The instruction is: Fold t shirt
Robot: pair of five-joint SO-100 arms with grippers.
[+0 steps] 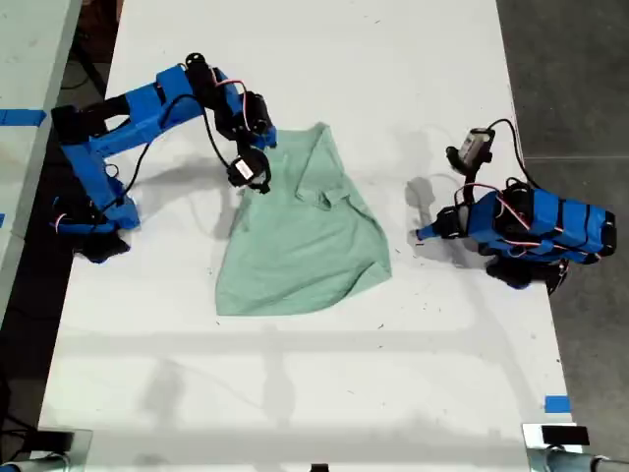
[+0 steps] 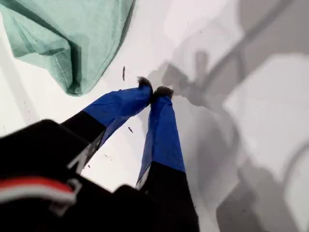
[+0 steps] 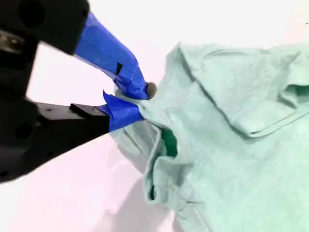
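The pale mint-green t shirt lies wrinkled and partly folded over itself in the middle of the white table. My second gripper belongs to the arm at the exterior view's left. In the second wrist view my second gripper is shut on a bunched edge of the t shirt. My first gripper, on the arm at the exterior view's right, hangs just off the shirt's edge. The first wrist view shows my first gripper shut with its tips touching and holding nothing, and the t shirt a short way from it.
A blue tape mark sits near the table's edge at the exterior view's lower right. Another surface with blue tape runs along the exterior view's left. Dark floor borders the table on the exterior view's right.
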